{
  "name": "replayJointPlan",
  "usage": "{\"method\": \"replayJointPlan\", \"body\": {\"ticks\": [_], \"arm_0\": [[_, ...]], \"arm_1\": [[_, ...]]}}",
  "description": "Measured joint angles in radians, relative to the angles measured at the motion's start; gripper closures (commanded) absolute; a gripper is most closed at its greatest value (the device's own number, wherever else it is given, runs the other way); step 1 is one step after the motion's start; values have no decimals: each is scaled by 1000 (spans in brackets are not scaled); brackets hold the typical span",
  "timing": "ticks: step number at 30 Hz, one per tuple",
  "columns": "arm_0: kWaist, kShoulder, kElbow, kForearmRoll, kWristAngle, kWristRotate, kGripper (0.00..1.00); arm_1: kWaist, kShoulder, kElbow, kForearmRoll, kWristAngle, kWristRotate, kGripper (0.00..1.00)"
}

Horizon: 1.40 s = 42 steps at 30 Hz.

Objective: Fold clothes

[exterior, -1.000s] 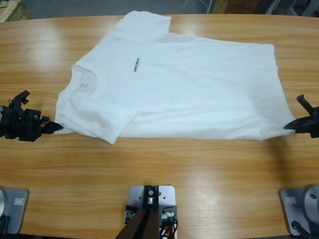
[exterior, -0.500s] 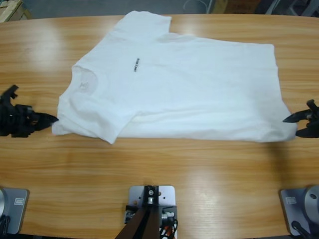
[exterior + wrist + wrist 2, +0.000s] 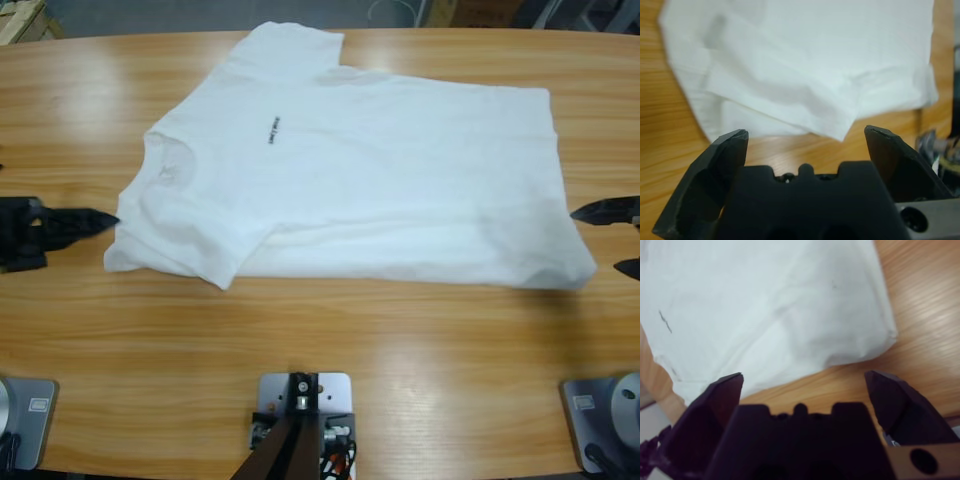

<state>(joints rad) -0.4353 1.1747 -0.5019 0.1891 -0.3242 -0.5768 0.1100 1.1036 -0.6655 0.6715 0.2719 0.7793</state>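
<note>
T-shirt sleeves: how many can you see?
2. One sleeve lies flat toward the table's far edge; the other sleeve is folded over the T-shirt at the near side.

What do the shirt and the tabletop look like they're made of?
T-shirt: soft matte white fabric, probably cotton knit; it lies limp with shallow creases and a folded-over sleeve. Table: wood or wood-look veneer with a glossy finish; streaked grain and light glare show.

Long wooden table (image 3: 400, 340) (glossy, light glare); grey floor (image 3: 150, 15) beyond.
</note>
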Motion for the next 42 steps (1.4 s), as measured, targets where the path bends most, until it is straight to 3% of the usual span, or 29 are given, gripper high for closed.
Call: {"method": "replayJointPlan", "body": {"ticks": [7,12,19,25,42], "arm_0": [[-231,170,-118,-11,-2,152,101],[-328,279,-257,10,6,249,96],[-526,425,-469,207,210,343,87],[-586,568,-659,341,286,348,87],[-663,710,-721,355,301,348,101]], "arm_1": [[62,0,-30,-2,12,-121,0],[75,3,-31,-2,21,-161,0],[79,9,-31,-2,24,-164,0],[79,10,-31,-2,35,-164,0],[79,20,-40,-2,46,-166,0]]}}
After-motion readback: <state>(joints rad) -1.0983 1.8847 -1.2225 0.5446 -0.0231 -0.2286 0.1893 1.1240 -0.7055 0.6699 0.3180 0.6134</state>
